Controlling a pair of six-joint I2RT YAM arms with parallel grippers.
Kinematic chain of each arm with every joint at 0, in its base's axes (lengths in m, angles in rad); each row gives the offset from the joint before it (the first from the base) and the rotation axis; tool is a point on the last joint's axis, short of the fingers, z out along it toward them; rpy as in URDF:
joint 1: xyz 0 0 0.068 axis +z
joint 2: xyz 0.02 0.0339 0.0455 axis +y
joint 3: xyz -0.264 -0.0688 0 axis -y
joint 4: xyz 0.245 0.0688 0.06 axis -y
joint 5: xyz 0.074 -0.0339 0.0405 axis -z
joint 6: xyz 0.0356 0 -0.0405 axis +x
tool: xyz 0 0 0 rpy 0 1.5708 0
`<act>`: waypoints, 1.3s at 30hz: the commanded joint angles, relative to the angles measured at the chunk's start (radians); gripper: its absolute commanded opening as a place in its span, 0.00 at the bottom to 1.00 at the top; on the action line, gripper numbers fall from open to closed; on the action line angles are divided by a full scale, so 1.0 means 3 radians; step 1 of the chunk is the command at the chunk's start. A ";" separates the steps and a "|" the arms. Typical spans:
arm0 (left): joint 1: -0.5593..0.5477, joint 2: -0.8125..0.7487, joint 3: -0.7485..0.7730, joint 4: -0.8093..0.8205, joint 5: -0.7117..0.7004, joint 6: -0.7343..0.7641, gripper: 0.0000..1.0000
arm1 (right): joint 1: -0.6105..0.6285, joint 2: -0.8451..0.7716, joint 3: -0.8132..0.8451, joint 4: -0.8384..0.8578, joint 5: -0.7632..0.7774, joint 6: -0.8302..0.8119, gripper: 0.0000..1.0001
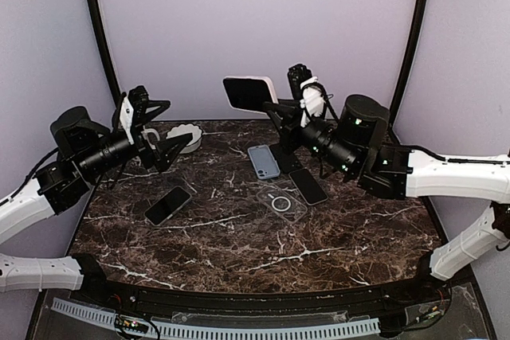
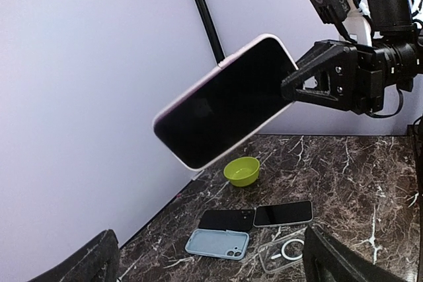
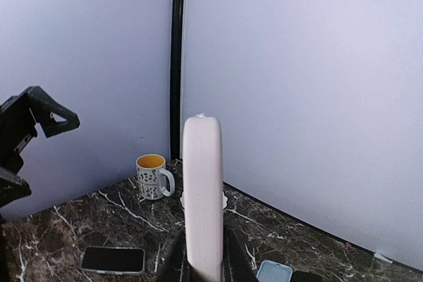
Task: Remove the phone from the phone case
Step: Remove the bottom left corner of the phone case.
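holding the phone (image 1: 249, 93) high over the far edge of the desk (image 1: 239, 236), your right end effector (image 1: 276, 109) is clenched on just one end of it. the phone sits inside its pale case (image 3: 201, 196). your left end effector (image 1: 169, 129) is spread wide with nothing in it, well apart from the phone. tug the case too hard and the phone could slip and drop on the desk. the left wrist view shows the phone's black front. the right wrist view shows only the thin pale edge.

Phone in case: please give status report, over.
Right hand shut on cased phone, held above table. Left hand open, not touching it. Nothing between hands.
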 commanded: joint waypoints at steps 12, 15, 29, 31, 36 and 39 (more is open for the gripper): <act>0.0271 0.0244 0.0328 -0.0131 0.1632 -0.1038 0.86 | -0.0392 -0.0327 -0.0027 0.0809 -0.1922 0.1198 0.00; 0.0277 0.0259 0.0278 0.0088 0.1847 -0.1209 0.80 | -0.0392 -0.0350 -0.0107 0.1061 -0.2347 0.1419 0.00; 0.0278 0.0326 -0.0006 0.0936 0.2759 -0.1604 0.61 | -0.0382 -0.0173 0.0061 0.0914 -0.2858 0.1798 0.00; 0.0278 0.0294 -0.0056 0.1037 0.2765 -0.1623 0.60 | -0.0384 -0.0138 0.0112 0.0830 -0.2945 0.1810 0.00; 0.0278 0.0287 -0.0095 0.1078 0.2767 -0.1597 0.53 | -0.0376 -0.0082 0.0188 0.0711 -0.3050 0.1861 0.00; 0.0279 0.0288 -0.0105 0.1074 0.2752 -0.1583 0.45 | -0.0377 -0.0079 0.0204 0.0655 -0.3047 0.1836 0.00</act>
